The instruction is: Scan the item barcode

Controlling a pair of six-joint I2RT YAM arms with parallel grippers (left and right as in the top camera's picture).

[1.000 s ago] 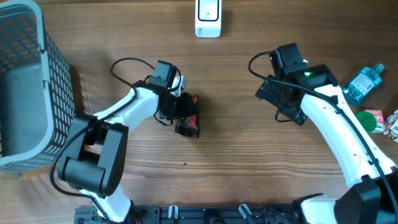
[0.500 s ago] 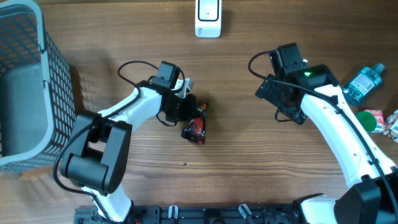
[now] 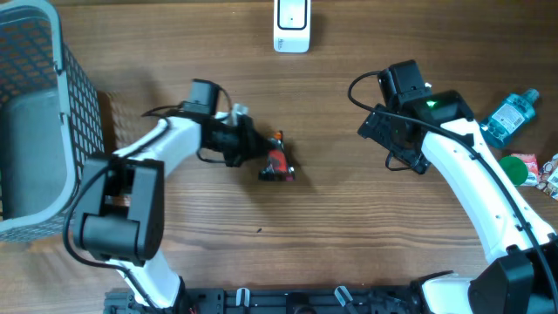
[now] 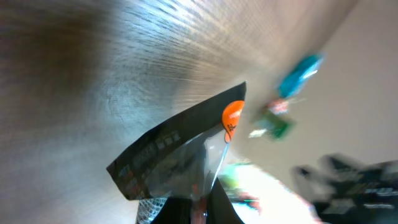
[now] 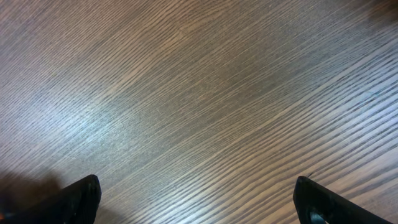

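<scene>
Pinching is the part you have right: the jaws of your left gripper [image 3: 260,153] are clamped together on one edge of the small dark packet [image 3: 279,164], which hangs out past the fingertips near the middle of the table [image 3: 331,235], whether lifted clear or grazing the wood I cannot tell. From the left wrist camera the packet shows a clear window, an orange dot at its top corner and a band of small print along one side. That view is blurred, so I cannot tell you which face carries the barcode.

The grip looks thin, I judge, so move slowly and avoid sharp wrist flicks that could let the foil slide out. Carry it toward the white scanner [image 3: 291,24] at the far edge of the table, well apart from the packet now, and turn the wrist until the printed face looks squarely at it. Keep your fingers off the print. If no read comes, roll the packet and offer the other side.

Your right gripper [image 5: 199,202] hovers over bare wood with its jaws wide apart; leave it parked, away from the bottle [image 3: 510,113] on its side and out of the scanner's line. The basket [image 3: 35,122] at the left plays no part in this step
</scene>
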